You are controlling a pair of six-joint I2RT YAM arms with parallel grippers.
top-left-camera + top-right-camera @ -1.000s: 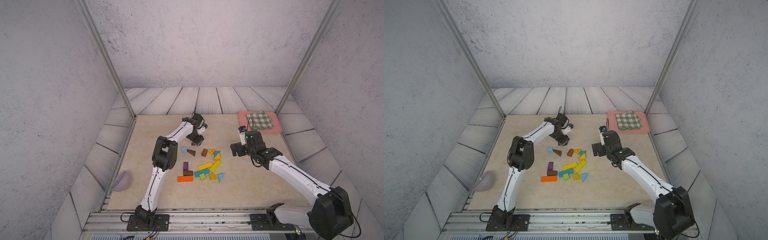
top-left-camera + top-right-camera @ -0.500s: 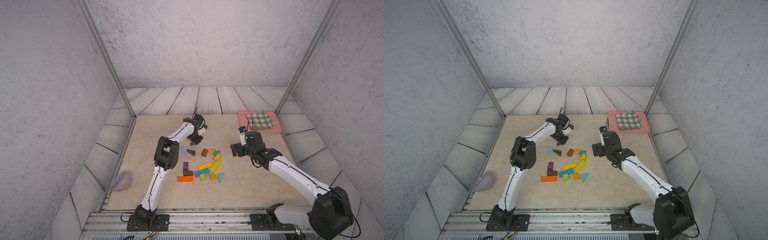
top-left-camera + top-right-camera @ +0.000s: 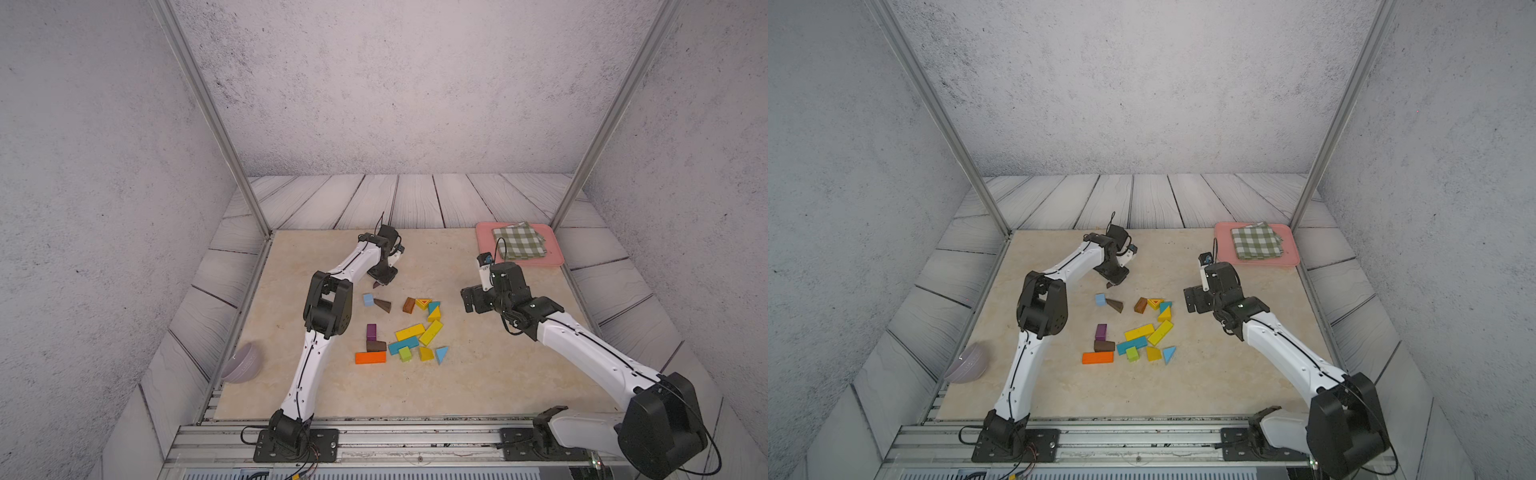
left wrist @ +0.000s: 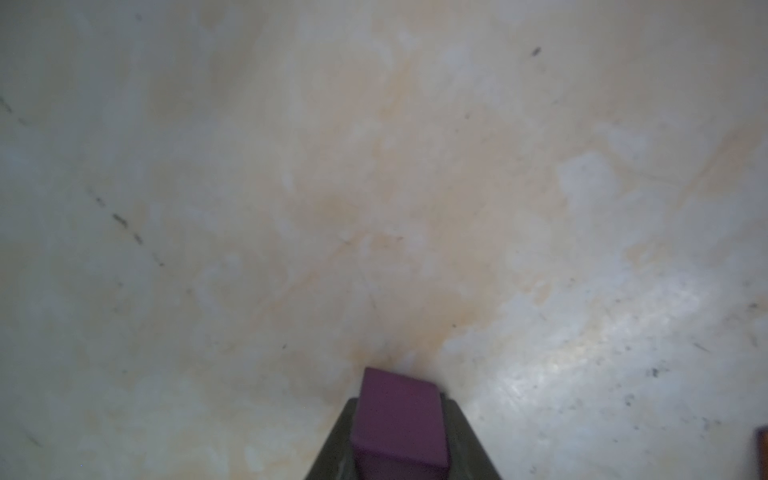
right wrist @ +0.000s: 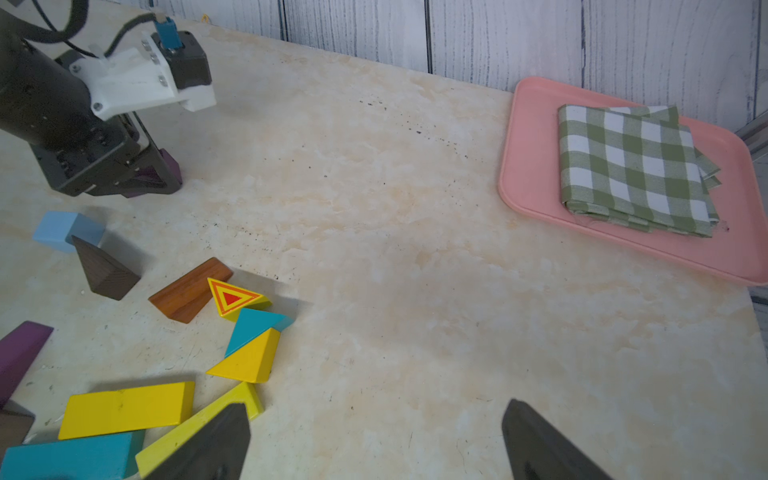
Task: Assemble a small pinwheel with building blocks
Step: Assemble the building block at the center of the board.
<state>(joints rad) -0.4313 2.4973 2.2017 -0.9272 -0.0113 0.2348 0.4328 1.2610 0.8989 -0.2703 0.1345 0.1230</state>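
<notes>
1. The left claw point(image 3: 379, 283) is clamped on a purple wedge point(image 4: 398, 419). The left wrist view shows the wedge snug between both fingers with no gap, and only bare bench point(image 4: 374, 187) beyond it.
2. That claw is low over the bench at the far side of the pile. I can't tell whether the wedge is touching the surface or is just off it.
3. The right claw point(image 5: 374, 436) has its jaws wide apart and nothing between them. It hangs just off the right side of the pile, over bare bench.
4. The rest of the building blocks point(image 3: 405, 330) lie loose mid-bench between the two arms.
   - Nearest the left claw are a light-blue cube point(image 3: 368, 299) and a dark brown wedge point(image 3: 383, 305), right beside each other.
   - Right of those are a brown block point(image 5: 189, 289), a yellow triangle with red stripes point(image 5: 232, 298), a teal triangle point(image 5: 253, 328) and a plain yellow triangle point(image 5: 249, 359), bunched up and touching.
   - Nearer the arm bases are two yellow bars point(image 3: 1148, 331), a teal bar point(image 3: 1131, 344), a green cube point(image 3: 1132, 353), an orange bar point(image 3: 1098, 357), a second purple piece point(image 3: 1100, 331) and a blue triangle point(image 3: 1168, 354).
5. A pink tray point(image 3: 552, 259) sits in the far right corner with a folded green-checked cloth point(image 3: 519, 241) on it, well apart from the blocks.
6. A lilac bowl point(image 3: 243, 368) sits at the bench's left edge.
</notes>
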